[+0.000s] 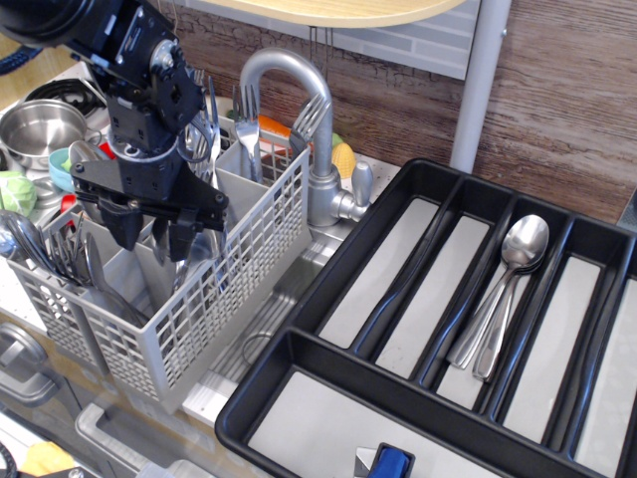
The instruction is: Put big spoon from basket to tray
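Observation:
The light grey lattice basket (234,264) stands at the left by the faucet. Several shiny spoons (28,241) stand in its left compartments, and forks (249,112) in its back ones. My black gripper (151,237) points down at a slight tilt with both fingertips lowered into a middle compartment; the fingers stand apart with a gap between them. What lies between them is hidden by the fingers. The black tray (323,299) fills the right side; two big spoons (516,249) lie in one of its long compartments.
A curved steel faucet (299,80) rises right behind the basket. A round steel pot (38,124) and coloured dishes sit at the far left. A small blue object (390,463) lies in the tray's crosswise compartment. A white post stands behind the tray.

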Tool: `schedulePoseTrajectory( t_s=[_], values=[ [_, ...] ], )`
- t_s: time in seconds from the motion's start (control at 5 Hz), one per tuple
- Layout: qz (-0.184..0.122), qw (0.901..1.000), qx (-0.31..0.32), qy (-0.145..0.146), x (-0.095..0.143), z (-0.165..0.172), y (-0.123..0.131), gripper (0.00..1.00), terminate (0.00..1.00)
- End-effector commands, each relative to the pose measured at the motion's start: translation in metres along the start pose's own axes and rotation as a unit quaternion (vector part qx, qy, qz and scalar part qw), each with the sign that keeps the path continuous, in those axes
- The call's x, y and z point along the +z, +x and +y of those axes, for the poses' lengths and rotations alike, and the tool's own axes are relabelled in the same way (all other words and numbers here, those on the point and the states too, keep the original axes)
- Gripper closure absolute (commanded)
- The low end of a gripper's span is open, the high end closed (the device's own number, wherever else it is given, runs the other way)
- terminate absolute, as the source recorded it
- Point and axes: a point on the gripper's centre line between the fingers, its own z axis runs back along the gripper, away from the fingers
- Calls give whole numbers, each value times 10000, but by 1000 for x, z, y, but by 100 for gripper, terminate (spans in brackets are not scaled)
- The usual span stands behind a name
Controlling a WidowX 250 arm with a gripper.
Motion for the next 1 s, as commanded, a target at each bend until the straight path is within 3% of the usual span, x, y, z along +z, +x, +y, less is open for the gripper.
schedulePoseTrajectory(
  t_s=[0.0,0.2,0.4,0.6,0.8],
  values=[
    [-51,9998,-143,124,11,5,7,100,0],
    [0,9961,-545,696,36,17,9,100,0],
    [87,9843,-1055,1413,70,31,14,100,0],
    [462,9699,-1333,1987,112,30,19,100,0],
    [894,9453,-1742,2610,156,18,25,100,0]
  ],
)
